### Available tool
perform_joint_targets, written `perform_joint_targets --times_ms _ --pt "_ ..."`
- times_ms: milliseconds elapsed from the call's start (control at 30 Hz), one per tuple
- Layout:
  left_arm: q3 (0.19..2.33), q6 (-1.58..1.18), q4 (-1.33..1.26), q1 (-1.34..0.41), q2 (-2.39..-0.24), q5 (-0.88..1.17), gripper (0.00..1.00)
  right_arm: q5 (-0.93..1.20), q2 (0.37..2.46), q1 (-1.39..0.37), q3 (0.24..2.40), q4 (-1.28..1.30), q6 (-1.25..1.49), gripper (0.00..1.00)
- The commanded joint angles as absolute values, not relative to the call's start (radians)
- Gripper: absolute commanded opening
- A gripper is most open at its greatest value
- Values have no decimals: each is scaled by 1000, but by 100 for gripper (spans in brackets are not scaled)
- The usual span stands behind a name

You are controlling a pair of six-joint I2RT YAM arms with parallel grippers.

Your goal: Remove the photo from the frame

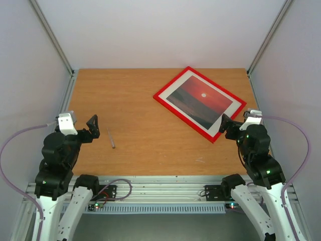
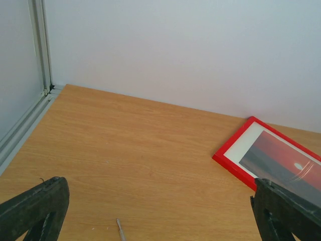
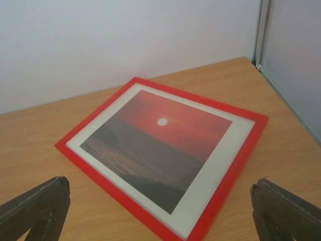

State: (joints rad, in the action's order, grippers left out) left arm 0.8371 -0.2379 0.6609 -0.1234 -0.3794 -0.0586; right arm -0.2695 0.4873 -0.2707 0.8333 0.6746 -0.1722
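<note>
We see a thin bright red rectangular picture frame (image 1: 172, 83) and a rectangular sunset print (image 1: 200, 99): deep red sky, small white sun, dark grey sea, white margin. The flat wooden tabletop (image 1: 130, 110) shows warm orange-brown grain. The left tool (image 1: 89, 128) and right tool (image 1: 228, 125) are black.

Photo (image 1: 199, 101) flat inside red frame (image 1: 163, 97)

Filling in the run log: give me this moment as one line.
photo: in frame, flat on table | left gripper: open, empty | right gripper: open, empty, facing frame
</note>
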Motion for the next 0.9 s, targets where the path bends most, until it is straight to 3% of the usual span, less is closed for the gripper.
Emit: perform_joint_targets --times_ms 0,467,867 --pt "831 -236 594 -115 -388 -51 99 -265 493 -279 869 669 -162 99" --pt "882 -354 615 -115 -488 67 99 -78 653 -279 924 640 -180 98" --pt "755 -664 494 -118 -664 305 99 134 1043 -281 1008 664 -179 98"
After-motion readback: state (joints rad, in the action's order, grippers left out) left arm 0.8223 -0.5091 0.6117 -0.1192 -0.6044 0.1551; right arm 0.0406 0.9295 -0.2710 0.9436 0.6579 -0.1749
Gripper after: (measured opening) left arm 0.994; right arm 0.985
